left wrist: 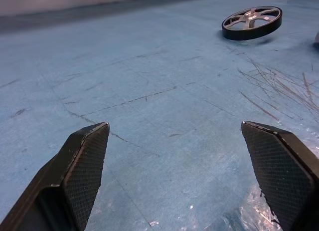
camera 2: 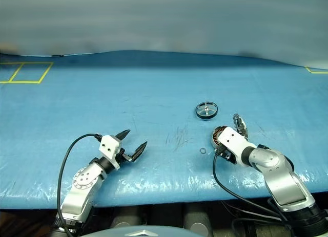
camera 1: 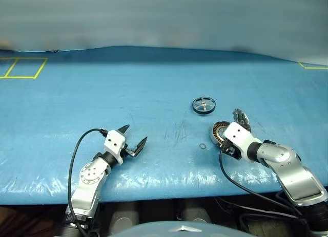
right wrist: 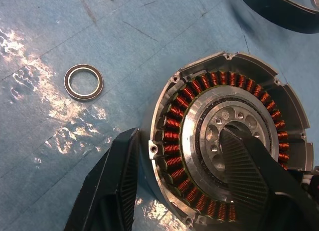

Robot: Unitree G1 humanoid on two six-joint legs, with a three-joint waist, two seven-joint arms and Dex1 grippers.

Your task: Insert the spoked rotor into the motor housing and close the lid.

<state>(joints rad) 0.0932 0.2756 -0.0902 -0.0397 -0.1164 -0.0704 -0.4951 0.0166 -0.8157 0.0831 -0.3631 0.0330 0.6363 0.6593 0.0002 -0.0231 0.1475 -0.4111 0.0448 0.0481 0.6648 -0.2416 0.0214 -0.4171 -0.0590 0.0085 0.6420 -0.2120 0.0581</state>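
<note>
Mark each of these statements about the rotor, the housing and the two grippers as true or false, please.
1. The spoked rotor already sits inside the motor housing. False: it lies apart on the blue table, farther from the robot than the housing.
2. The right gripper straddles the housing's rim, one finger outside and one over the centre. True.
3. The left gripper holds the small black ring. False: its fingers are spread apart with nothing between them, and the ring lies on the table beside the housing.
4. The housing's copper windings are exposed. True.
5. The rotor stands on its edge. False: it lies flat.
</note>
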